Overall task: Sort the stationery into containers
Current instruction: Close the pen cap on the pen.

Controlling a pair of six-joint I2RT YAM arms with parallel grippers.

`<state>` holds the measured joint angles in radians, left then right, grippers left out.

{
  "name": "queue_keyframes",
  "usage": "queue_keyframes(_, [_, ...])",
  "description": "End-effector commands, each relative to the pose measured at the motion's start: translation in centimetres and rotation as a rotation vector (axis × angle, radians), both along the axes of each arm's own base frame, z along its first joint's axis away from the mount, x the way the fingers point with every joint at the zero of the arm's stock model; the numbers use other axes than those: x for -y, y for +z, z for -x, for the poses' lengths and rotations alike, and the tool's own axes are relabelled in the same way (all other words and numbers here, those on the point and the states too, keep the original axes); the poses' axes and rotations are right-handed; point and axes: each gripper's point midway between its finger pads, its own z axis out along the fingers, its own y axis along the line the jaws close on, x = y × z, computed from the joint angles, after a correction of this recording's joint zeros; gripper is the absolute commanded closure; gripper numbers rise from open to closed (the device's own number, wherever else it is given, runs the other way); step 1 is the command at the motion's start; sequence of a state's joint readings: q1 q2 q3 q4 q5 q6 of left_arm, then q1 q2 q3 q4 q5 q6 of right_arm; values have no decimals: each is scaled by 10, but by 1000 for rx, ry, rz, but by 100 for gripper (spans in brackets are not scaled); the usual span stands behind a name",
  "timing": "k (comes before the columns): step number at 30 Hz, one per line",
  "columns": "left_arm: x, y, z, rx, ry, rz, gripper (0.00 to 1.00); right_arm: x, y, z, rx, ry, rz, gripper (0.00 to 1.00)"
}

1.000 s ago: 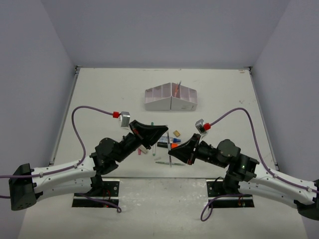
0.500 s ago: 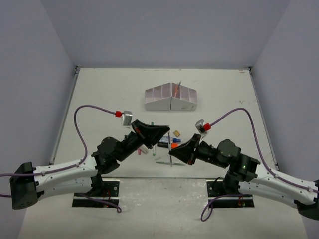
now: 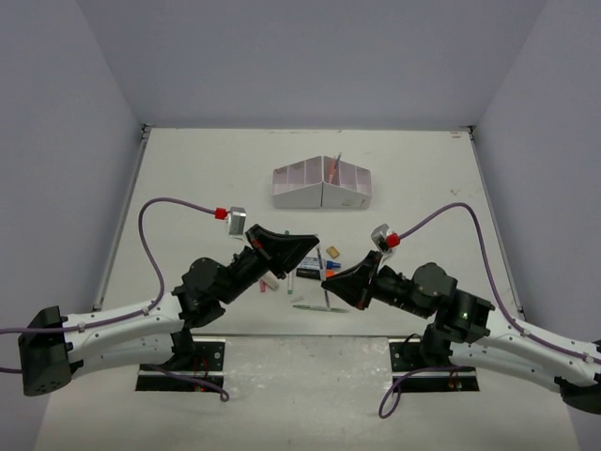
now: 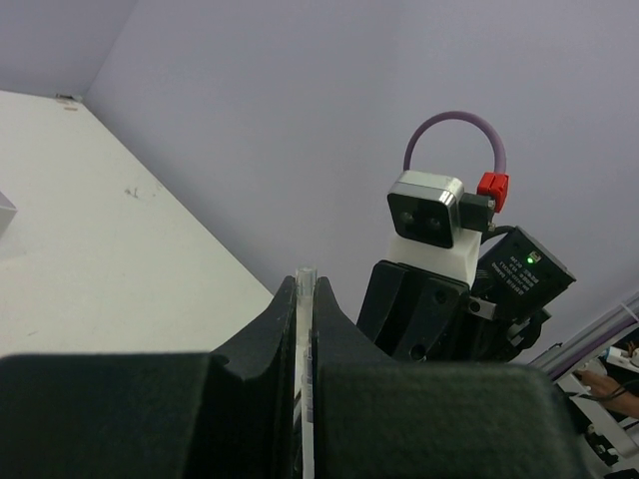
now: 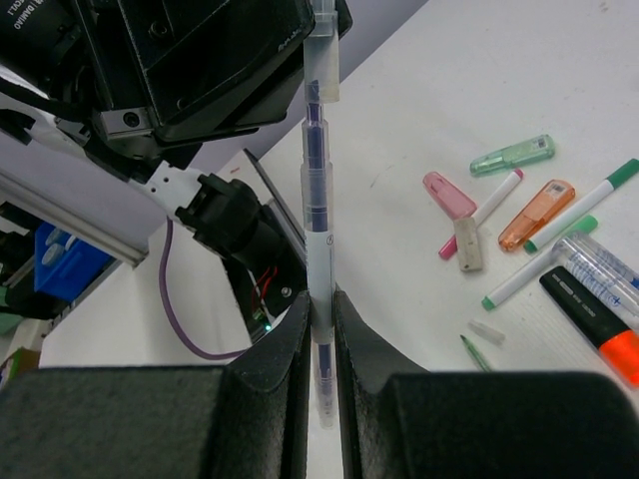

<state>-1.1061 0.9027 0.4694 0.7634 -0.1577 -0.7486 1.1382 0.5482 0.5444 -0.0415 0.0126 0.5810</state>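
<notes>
**Mia:** Why do both arms hold 1 thing?

**Sam:** Look at the clear pen (image 5: 318, 190). The right gripper (image 5: 321, 309) is squeezed tight on its lower part. Only the thin pen fits between the fingers. The left gripper (image 4: 306, 319) is pinched almost all the way closed on the other end.

**Mia:** So the pen is up in the air?

**Sam:** Yes. It hangs between the 2 grippers, above the table (image 3: 188, 178), close to the arms.

**Mia:** Why hold it at both ends?

**Sam:** I think 1 arm is giving it to the other, or they are turning it so it points the right way. I cannot tell which.

**Mia:** Where should it go?

**Sam:** Into the white box (image 3: 322, 184), which sits well apart, farther back on the table. Its little square holes open upward, so I think a pen has to go in end first.

**Mia:** And the rest?

**Sam:** A green cap (image 5: 512, 155), a pink cap (image 5: 447, 195) and a black highlighter (image 5: 599, 319) lie loose on the table, not yet sorted.
</notes>
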Motion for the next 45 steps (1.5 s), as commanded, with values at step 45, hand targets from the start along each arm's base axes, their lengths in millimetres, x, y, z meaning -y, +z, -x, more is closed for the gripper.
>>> queue_keyframes(45, [-1,22,37,176,-151,5,100,-39,53,-13,108,44,-112,77])
